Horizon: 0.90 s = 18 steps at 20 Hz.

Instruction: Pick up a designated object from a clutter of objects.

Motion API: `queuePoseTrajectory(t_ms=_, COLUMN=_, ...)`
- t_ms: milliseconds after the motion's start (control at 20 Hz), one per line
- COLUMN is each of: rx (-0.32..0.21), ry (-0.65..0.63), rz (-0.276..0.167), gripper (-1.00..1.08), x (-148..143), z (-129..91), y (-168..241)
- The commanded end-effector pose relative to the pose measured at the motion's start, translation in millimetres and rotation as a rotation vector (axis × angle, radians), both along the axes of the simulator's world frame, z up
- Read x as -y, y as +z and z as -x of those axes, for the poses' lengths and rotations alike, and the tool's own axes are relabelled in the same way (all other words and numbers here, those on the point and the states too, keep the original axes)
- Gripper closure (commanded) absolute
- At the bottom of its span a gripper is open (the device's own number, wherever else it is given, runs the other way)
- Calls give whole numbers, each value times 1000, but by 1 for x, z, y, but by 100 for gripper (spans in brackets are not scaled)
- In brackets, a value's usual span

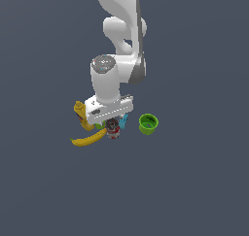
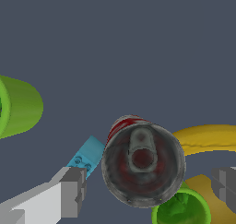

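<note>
The designated object is a small can (image 2: 143, 161) with a red and white label and a dark top, standing upright in the clutter of objects. In the exterior view the can (image 1: 114, 132) shows just under my hand. My gripper (image 2: 150, 188) is open, directly above the can, with one grey finger (image 2: 71, 191) on each side of it and neither touching it. In the exterior view the gripper (image 1: 113, 126) hangs low over the pile and hides part of it.
A banana (image 2: 207, 138) curves close beside the can, and a small green cup (image 2: 182, 209) touches its side. A light-blue piece (image 2: 87, 156) lies by one finger. A larger green cup (image 1: 148, 124) stands apart on the exterior view's right; a yellow bottle (image 1: 79, 111) lies on its left.
</note>
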<state>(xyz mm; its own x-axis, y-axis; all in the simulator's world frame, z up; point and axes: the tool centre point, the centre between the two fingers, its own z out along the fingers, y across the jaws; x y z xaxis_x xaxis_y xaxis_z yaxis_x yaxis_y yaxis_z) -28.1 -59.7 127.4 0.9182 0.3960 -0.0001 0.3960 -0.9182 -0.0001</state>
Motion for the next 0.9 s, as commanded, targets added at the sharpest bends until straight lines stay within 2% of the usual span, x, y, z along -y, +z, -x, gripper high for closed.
queuePoseTrajectory(t_ms=0, rx=0, ry=0, rz=0, gripper=-92, x=0, z=0, y=-4)
queuePoseTrajectory(t_ms=450, rx=0, ry=3, rz=0, gripper=-92, x=0, z=1, y=-40)
queuePoseTrajectory(t_ms=750, rx=0, ry=3, rz=0, gripper=-92, x=0, z=1, y=-50)
queuePoseTrajectory(t_ms=800, rx=0, ry=3, rz=0, gripper=108, x=0, z=1, y=-50)
queuePoseTrajectory(t_ms=850, rx=0, ry=3, rz=0, gripper=108, x=0, z=1, y=-50)
